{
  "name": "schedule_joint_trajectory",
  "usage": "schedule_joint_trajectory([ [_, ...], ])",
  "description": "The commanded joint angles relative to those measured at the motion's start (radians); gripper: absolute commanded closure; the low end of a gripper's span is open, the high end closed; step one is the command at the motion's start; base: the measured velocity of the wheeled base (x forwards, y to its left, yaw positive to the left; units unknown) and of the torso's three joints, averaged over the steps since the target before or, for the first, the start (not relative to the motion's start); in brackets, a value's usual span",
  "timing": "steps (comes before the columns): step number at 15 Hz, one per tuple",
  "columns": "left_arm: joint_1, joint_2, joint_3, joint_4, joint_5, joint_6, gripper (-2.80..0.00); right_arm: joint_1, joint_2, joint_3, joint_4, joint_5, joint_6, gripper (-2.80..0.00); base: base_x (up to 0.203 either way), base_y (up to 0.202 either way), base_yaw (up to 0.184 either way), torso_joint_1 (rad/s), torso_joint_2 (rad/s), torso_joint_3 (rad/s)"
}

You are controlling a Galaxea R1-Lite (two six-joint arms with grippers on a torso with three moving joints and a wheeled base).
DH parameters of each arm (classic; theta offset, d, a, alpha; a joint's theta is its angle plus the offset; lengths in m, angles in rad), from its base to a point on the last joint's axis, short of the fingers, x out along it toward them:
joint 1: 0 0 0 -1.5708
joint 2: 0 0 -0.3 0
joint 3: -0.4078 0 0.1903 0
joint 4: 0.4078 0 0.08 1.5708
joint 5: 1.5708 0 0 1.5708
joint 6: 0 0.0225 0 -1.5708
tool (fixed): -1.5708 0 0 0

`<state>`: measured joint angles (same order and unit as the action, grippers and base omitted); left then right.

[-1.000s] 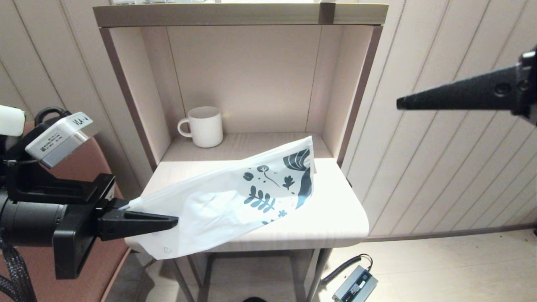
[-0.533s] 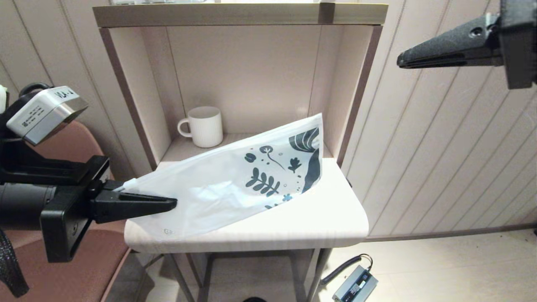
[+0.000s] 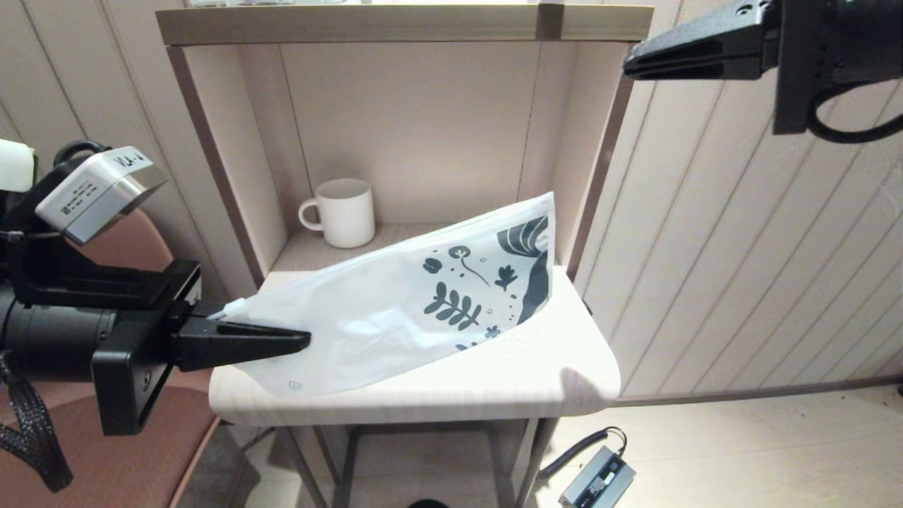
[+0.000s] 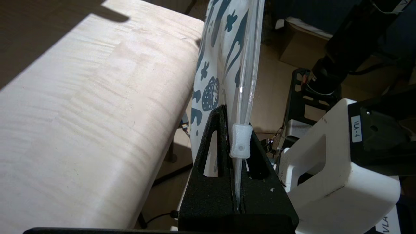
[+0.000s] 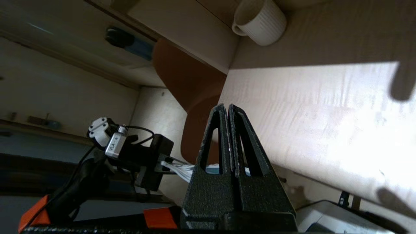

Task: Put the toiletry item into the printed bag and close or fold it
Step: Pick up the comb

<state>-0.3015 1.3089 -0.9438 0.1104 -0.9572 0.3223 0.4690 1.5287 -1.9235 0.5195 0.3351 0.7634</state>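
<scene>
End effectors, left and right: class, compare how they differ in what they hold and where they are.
The left end effector is clamped on the printed bag by its zip slider; the right end effector is shut on nothing. The left is low beside the table; the right is high above it. Both are black and closed.

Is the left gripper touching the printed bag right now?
Touching. The left wrist view shows the left gripper shut on the printed bag, its zip edge pinched between the fingers beside the small white slider.
</scene>
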Motion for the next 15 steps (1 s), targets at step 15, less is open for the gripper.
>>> schedule_joint_trajectory([
  [15, -0.001, -0.028, 0.009, -0.011, 0.051, 0.006, 0.0, -0.049, -0.104, 0.213, -0.325, 0.035, -0.144, 0.0, 0.0, 0.0, 0.0, 0.0, 0.0, 0.0],
])
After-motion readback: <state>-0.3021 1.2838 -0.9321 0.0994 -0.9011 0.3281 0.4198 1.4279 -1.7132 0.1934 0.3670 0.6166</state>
